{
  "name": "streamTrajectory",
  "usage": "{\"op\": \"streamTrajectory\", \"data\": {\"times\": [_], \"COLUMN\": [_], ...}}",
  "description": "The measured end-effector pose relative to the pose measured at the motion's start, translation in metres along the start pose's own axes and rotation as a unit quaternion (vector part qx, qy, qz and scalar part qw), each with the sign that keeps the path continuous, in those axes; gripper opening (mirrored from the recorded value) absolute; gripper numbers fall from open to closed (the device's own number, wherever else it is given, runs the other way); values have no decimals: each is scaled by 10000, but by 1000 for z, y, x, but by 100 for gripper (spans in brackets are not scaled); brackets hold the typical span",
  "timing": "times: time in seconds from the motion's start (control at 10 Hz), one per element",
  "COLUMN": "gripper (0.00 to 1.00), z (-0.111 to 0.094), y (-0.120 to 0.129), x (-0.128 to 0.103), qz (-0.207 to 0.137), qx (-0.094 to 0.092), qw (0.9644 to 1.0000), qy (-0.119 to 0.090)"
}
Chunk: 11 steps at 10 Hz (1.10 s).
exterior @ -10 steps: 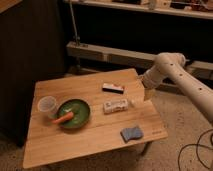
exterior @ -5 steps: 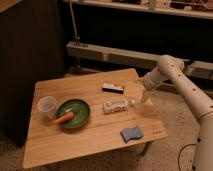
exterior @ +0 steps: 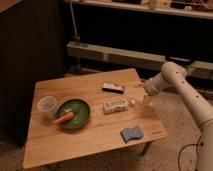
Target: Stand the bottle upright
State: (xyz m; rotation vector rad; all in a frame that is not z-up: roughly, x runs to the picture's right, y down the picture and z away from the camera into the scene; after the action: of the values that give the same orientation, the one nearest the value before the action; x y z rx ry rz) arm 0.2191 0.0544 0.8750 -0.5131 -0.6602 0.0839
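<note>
Pale bottle (exterior: 115,106) flat, cap near gripper (exterior: 146,100)

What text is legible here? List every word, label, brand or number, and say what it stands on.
No text here can be read as words.
bottle label: printed, but too blurred to read.
black-and-white box: markings too blurred to read.
gripper, over the right edge of the table just past the bottle's cap: no marking visible.

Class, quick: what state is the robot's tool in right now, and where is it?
The tool: open or closed cannot be told; it hangs beside the cap end of the lying bottle.
</note>
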Motion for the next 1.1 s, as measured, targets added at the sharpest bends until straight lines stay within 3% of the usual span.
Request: {"op": "streamTrajectory", "data": {"times": [0.2,0.7,1.1], "gripper": [80,80,80], "z": [5,17,39], "y": [1,3,-3], "x": [4,6,2], "qz": [126,163,138], "qx": [50,40,-56], "qw": [9991,9975,9950], "qy": [-404,-688,-987]}}
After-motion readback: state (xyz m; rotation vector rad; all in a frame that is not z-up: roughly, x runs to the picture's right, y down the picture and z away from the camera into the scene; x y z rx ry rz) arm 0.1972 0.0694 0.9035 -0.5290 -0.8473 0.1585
